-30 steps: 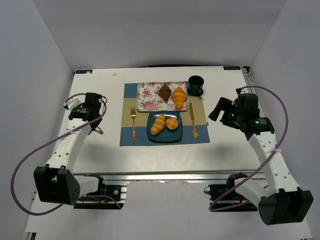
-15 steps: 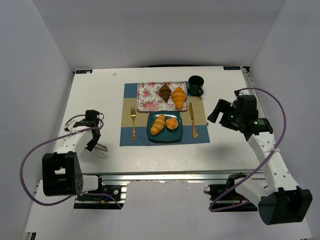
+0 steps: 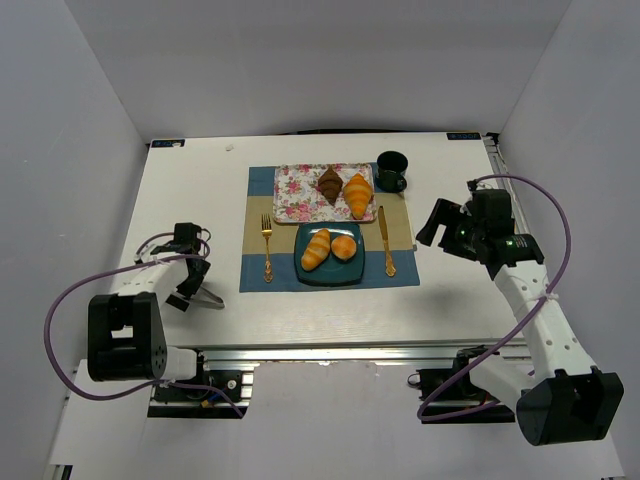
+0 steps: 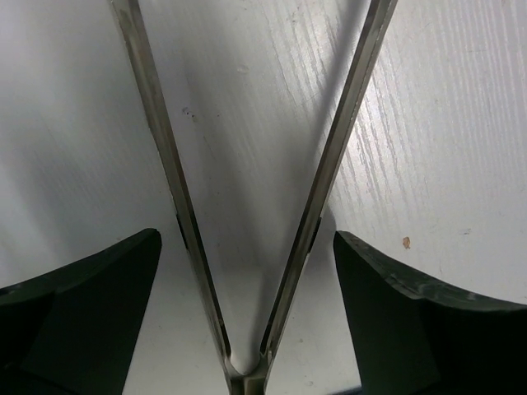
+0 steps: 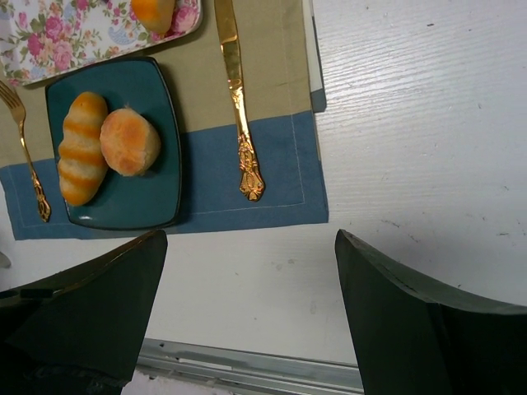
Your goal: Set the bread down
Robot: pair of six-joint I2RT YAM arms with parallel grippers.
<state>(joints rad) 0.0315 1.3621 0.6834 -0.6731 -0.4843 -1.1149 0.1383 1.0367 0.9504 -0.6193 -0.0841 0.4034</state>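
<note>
Left gripper [image 3: 192,288] [image 4: 247,247]: low over the near-left part of the table, jaws spread wide. They straddle the hinge end of the metal tongs [image 3: 207,297] [image 4: 328,169]. I cannot tell whether either finger touches the steel.
Tongs: two thin brushed-steel strips lying flat, splayed in a V that opens away from the left gripper. Their tips are cut off at the top of the wrist view.
Right gripper [image 3: 437,222] [image 5: 251,239]: held up over the table's right side, jaws wide apart, nothing between them.
Fingers [image 4: 82,313]: dark, smooth moulded wedges.
Bread: both pieces lie pressed side by side on the plate [image 3: 330,275] [image 5: 123,202], between the two grippers and well apart from each. From the right gripper they sit ahead and toward the other arm.
Striped roll [image 3: 316,249] [image 5: 80,146]: elongated, golden-orange, with pale cross bands.
Round bun [image 3: 344,247] [image 5: 130,141]: smaller, domed, with a matte, finely grained crust.
Plate: teal, glossy, square with rounded corners.
Placemat [image 3: 258,182] [image 5: 280,164]: woven cloth, blue with a tan band, under the plate.
Knife [image 3: 385,243] [image 5: 237,99]: gold with an ornate handle, straight ahead of the right gripper.
Fork [image 3: 267,250] [image 5: 25,152]: gold, on the plate's far side from the right gripper.
Tray [image 3: 300,192] [image 5: 74,37]: floral, rectangular, beyond the plate, holding a dark-brown croissant [image 3: 329,185] and a ridged golden croissant [image 3: 358,194].
Mug [image 3: 391,171]: dark green, just beside the tray.
Table [image 3: 200,190] [image 5: 412,123]: white-painted, grainy, lightly scuffed, with an aluminium rail [image 3: 330,352] along the near edge.
Room: plain pale-grey walls on three sides.
Hard to make out: from overhead the left gripper is only a dark clump.
</note>
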